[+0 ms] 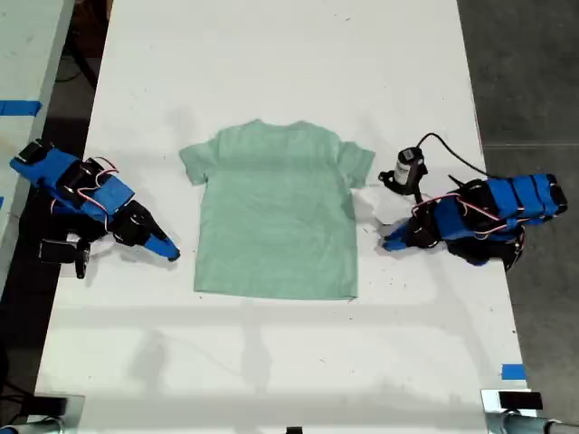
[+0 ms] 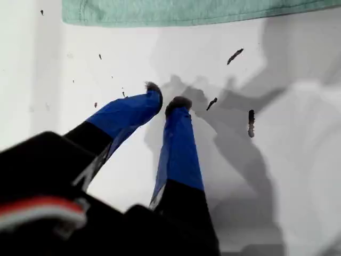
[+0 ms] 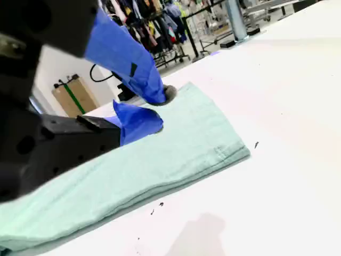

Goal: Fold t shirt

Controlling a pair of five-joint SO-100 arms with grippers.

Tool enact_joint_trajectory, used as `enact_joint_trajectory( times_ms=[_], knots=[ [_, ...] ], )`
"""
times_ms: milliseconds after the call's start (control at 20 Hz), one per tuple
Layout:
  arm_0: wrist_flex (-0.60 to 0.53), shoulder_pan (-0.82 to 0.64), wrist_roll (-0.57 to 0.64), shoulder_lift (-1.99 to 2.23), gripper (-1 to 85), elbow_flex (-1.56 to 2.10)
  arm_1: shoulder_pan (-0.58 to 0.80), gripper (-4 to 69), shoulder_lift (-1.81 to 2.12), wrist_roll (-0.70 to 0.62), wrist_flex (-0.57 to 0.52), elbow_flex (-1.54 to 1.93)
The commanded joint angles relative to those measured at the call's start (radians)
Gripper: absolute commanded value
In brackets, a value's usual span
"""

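Both grippers hold nothing. At the exterior view's left, my second gripper (image 1: 170, 253) has its jaws nearly shut near the hem corner of the t shirt (image 1: 276, 217), which lies flat on the table (image 1: 271, 72). At the right, my first gripper (image 1: 389, 242) is only a little parted. I think a shallow pinch may slip off the thin cloth. No container is visible.

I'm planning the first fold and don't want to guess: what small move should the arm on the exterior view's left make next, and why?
Probably ease my second gripper forward and down to the near side edge of the t shirt. The shirt lies flat and unfolded, the jaws are nearly shut and hold nothing, and in the exterior view a strip of bare table separates them from the cloth.
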Motion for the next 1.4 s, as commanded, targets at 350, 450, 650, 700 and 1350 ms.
enact_joint_trajectory(
  times_ms=[350, 450, 650, 700, 1350],
  knots=[
    [-0.008, -0.008, 0.009, 0.008, 3.3, 0.041, -0.011, 5.1, 0.012, -0.014, 0.002, 0.048],
    [-0.008, -0.008, 0.009, 0.008, 3.3, 0.041, -0.011, 5.1, 0.012, -0.014, 0.002, 0.048],
    [-0.008, -0.008, 0.009, 0.008, 3.3, 0.041, -0.011, 5.1, 0.012, -0.014, 0.002, 0.048],
    [-0.008, -0.009, 0.009, 0.008, 3.3, 0.041, -0.011, 5.1, 0.012, -0.014, 0.002, 0.048],
    [-0.008, -0.489, -0.258, 0.009, 2.3, 0.041, 0.267, -0.9, -0.072, 0.453, -0.313, -0.176]
  ],
)
